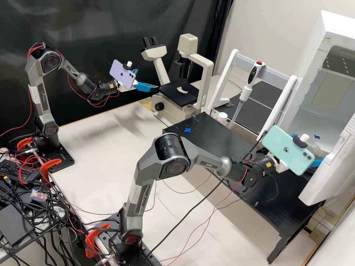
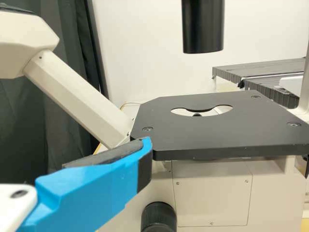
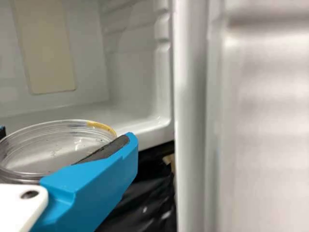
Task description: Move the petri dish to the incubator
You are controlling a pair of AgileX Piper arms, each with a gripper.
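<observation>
Petri dish [image 3: 50, 154], pinched between the fingers of the right end effector [image 3: 66, 135] at the mouth of the incubator [image 1: 312, 64]. The left end effector [image 1: 148, 79] stands empty and spread beside the microscope [image 1: 173, 96]. Judged thus: grasp and transport largely accomplished; insertion, setting down, release and withdrawal remain. Surroundings: open incubator door [image 1: 329, 173]; low black platform [image 1: 210, 127] upon the pale counter [image 1: 92, 147]; black curtain [image 1: 107, 22] and light wall [image 1: 292, 33] behind.
</observation>
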